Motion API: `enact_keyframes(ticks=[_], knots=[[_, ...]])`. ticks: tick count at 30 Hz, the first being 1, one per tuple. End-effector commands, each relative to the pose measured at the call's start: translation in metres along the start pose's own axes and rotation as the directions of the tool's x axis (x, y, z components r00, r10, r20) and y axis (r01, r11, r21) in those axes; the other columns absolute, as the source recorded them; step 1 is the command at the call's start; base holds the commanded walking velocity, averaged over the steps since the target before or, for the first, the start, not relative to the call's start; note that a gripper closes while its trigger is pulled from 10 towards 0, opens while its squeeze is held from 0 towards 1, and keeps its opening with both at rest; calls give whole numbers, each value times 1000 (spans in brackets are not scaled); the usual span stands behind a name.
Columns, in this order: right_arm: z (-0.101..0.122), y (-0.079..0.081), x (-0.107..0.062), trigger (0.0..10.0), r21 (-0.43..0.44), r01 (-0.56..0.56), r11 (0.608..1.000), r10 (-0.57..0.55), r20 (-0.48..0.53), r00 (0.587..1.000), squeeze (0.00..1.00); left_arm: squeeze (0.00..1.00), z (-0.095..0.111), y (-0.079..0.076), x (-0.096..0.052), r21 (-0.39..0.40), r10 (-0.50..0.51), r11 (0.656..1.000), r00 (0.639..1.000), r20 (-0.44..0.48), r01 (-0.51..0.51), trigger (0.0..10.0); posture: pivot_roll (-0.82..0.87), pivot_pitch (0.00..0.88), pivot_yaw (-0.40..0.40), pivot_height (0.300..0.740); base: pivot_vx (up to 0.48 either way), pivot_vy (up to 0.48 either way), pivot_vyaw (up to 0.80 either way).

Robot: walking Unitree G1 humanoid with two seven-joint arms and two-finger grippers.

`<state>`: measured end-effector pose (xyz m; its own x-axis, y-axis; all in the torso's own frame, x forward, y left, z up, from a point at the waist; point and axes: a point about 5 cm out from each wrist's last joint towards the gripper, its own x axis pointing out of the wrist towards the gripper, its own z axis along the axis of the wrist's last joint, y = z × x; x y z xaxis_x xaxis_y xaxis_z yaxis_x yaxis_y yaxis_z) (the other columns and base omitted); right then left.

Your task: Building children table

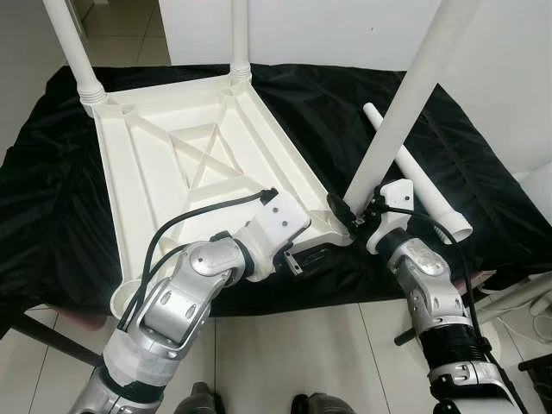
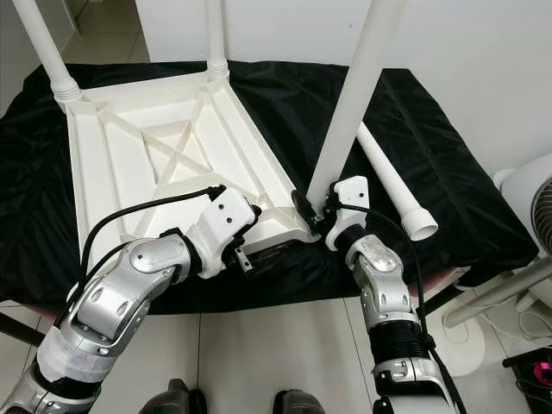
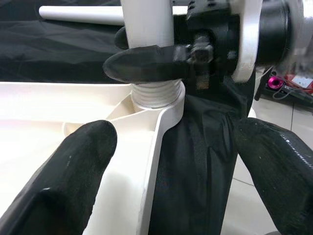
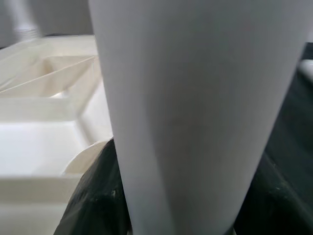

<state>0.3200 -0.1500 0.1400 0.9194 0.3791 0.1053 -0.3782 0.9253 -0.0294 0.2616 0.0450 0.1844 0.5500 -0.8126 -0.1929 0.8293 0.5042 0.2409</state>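
The white table top (image 1: 172,172) lies upside down on a black cloth. Two white legs (image 1: 73,47) (image 1: 241,39) stand in its far corners. A third leg (image 1: 405,112) stands tilted in the near right corner socket (image 3: 156,100). My right gripper (image 1: 349,211) is shut on it just above the threaded end, and its fingers (image 3: 142,63) show wrapped around the leg. My left gripper (image 3: 181,147) is open beside that corner, with the table's rim between its fingers. A fourth leg (image 1: 423,185) lies loose on the cloth to the right.
The black cloth (image 1: 43,172) covers a low surface that ends at a near edge above the tiled floor (image 1: 345,345). A white fan (image 2: 535,198) and cables stand at the right. A white wall closes the back.
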Motion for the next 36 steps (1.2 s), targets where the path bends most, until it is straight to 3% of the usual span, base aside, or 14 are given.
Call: enact_keyframes(ticks=[1, 4, 7, 8, 9, 12, 21, 22, 36], knots=[[-15, 5, -2, 10000, 30, 109, 994, -106, -79, 991, 0, 0, 0, 1, 0, 0, 38, 999, 999, 0, -38, 10000, -72, 65, -20, 740, 0, 0, 0], [-14, 7, 0, 10000, 51, 210, 976, -205, -86, 975, 0, 0, -1, 2, 0, -2, 42, 999, 999, -1, -42, 10000, -72, 65, -20, 740, 0, 0, 0], [-15, 11, 1, 10000, 56, 351, 935, -344, -105, 933, 0, 0, -1, 2, 1, -4, 46, 999, 999, 1, -46, 10000, -69, 62, -31, 740, 0, 0, 0], [-15, 11, 1, 10000, 56, 351, 935, -344, -105, 933, 0, 0, -1, 2, 1, -4, 46, 999, 999, 1, -46, 10000, -69, 62, -31, 740, 0, 0, 0], [-15, 16, 1, 10000, 69, 422, 904, -413, -115, 903, 0, 0, 0, 2, 1, -8, 53, 999, 999, 4, -53, 10000, -65, 61, -34, 740, 0, 0, 0], [-15, 21, 1, 10000, 80, 455, 887, -445, -121, 887, 0, 0, 0, 3, 0, -11, 58, 998, 998, 6, -58, 10000, -65, 61, -34, 740, 0, 0, 0], [-13, 36, 0, 10000, 82, 420, 904, -411, -108, 905, 0, 0, -1, 4, -1, -4, 62, 998, 998, 0, -62, 10000, -49, 60, -35, 740, 0, 0, 0], [-12, 36, -1, 10000, 95, 409, 908, -400, -99, 911, 1000, 0, -1, 6, -2, -1, 70, 998, 998, -3, -70, 10000, -46, 57, -38, 740, 0, 0, 0], [3, 32, 0, 10000, 105, 285, 953, -285, -11, 958, 1000, 0, 0, 9, -1, -9, 95, 995, 996, 3, -95, 10000, -54, 46, -52, 740, 0, 0, 0]])
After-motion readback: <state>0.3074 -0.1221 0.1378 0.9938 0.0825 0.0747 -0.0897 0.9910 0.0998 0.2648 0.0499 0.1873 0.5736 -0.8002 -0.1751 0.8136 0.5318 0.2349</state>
